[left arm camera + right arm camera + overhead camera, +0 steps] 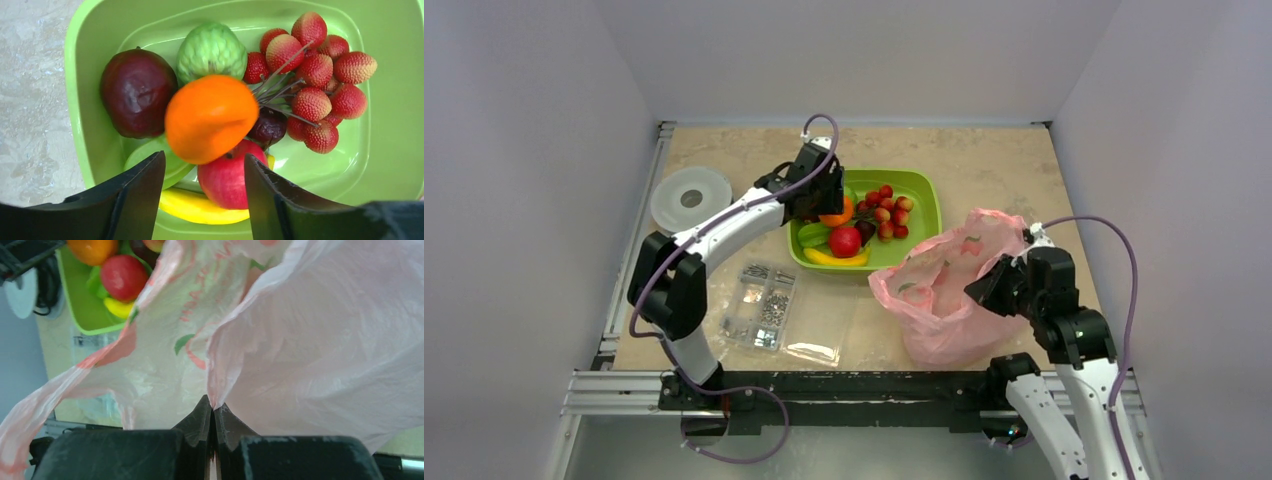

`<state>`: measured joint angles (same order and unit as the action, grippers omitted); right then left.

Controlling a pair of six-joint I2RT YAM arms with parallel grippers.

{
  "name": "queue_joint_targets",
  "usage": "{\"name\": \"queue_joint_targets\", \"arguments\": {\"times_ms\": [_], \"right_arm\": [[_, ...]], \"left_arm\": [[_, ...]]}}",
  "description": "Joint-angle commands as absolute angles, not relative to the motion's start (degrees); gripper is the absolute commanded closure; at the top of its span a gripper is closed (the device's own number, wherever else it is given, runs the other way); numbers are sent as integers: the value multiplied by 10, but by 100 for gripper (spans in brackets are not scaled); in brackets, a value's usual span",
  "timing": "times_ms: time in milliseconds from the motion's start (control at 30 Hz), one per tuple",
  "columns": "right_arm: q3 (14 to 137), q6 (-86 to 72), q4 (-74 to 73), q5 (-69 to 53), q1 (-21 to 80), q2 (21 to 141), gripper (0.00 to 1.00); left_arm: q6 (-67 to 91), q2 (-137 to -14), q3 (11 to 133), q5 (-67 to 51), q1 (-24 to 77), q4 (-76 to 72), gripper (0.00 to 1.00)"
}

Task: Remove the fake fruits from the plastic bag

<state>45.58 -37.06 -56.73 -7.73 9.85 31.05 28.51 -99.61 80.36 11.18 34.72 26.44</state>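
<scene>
The left wrist view shows seven fruits in the light-green plastic tray: one large and one small dark maroon round fruit, one orange fruit, one red apple, one yellow banana and two green pieces. A cluster of red berries lies beside them. The banana's long axis runs left-right along the tray's near wall. The left gripper hangs above, jaws apart and empty. In the overhead view its arm hides the large maroon fruit. The translucent pink plastic bag lies near right, mouth toward the tray. The right gripper is clamped on its edge.
</scene>
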Motion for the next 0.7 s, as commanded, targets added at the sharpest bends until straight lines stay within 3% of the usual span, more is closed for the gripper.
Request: {"name": "queue_joint_targets", "arguments": {"times_ms": [0, 300, 533, 667], "right_arm": [[524, -313, -470, -130, 97, 324, 100], [709, -186, -551, -22, 97, 462, 100], [759, -154, -603, -29, 102, 482, 100], [744, -175, -639, -50, 102, 471, 100]], "left_arm": [[300, -969, 812, 89, 338, 259, 37], [299, -862, 759, -50, 339, 208, 24], [336, -809, 701, -250, 354, 63, 25], [329, -809, 715, -277, 401, 39, 27]]}}
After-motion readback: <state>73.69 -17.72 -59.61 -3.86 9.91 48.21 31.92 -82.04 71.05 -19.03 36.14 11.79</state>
